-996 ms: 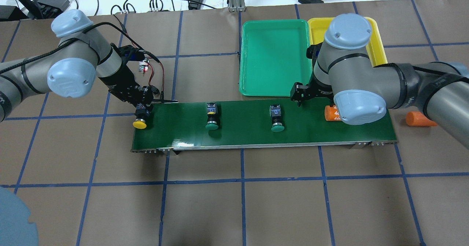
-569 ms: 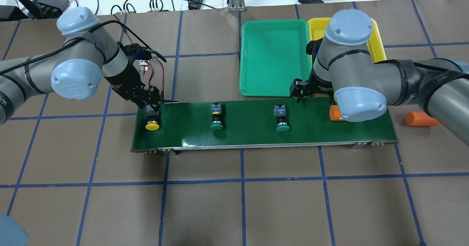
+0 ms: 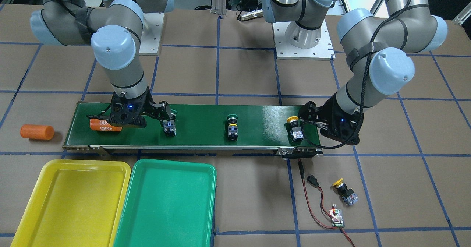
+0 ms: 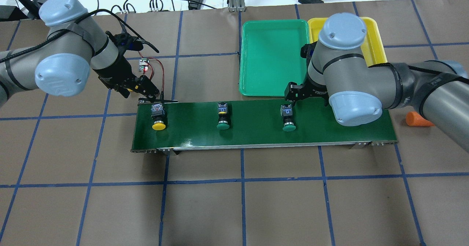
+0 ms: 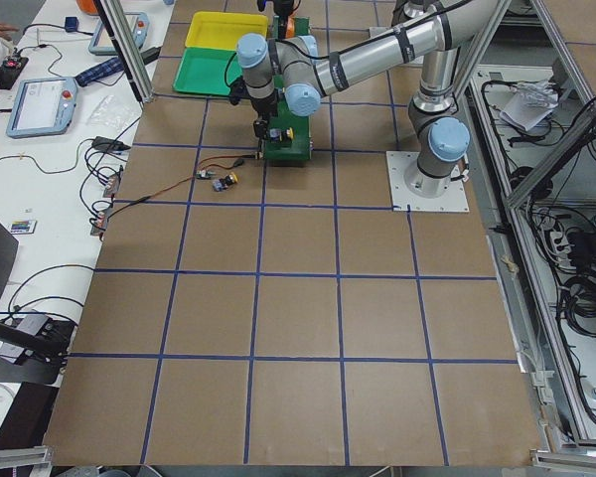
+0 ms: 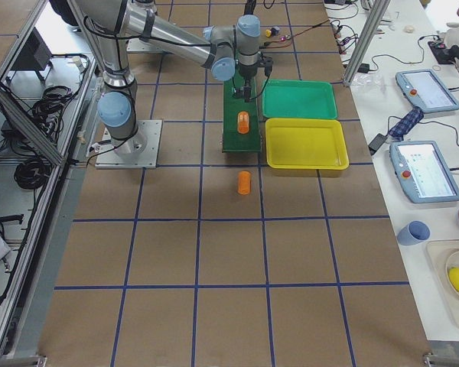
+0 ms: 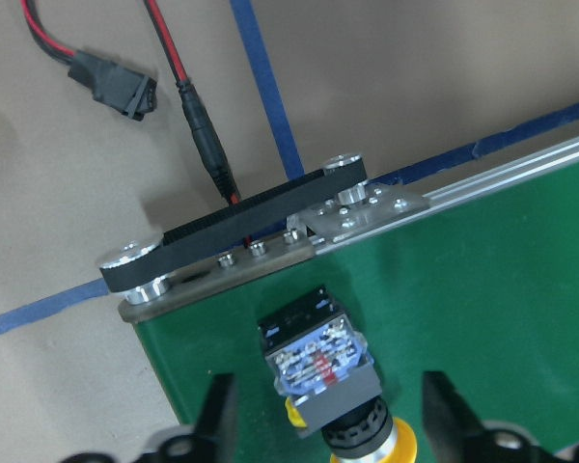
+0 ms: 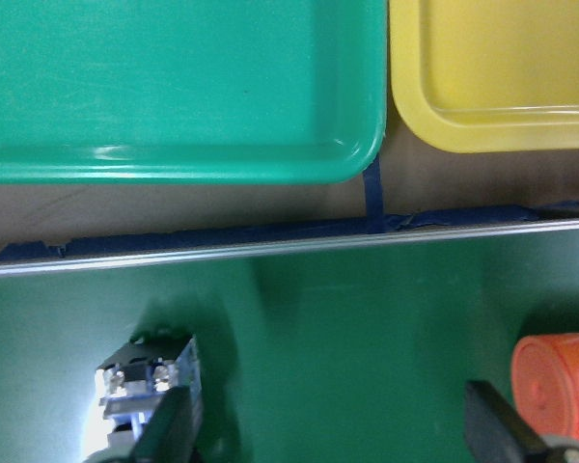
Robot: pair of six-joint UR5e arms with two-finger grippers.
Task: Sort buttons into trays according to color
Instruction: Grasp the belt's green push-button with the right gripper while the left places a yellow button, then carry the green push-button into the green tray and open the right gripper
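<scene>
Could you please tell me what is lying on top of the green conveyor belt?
Three buttons: one yellow, two green. An orange cylinder too, partly covered by the right gripper.

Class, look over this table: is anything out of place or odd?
Yes. One yellow button lies on the table beside the circuit board, off the belt. An orange cylinder lies on the belt too.

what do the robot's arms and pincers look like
Both the left arm and right arm are silver-grey tubes with pale blue joint caps. The left pincer and right pincer are black, two-fingered. A black cable runs along the left arm.
</scene>
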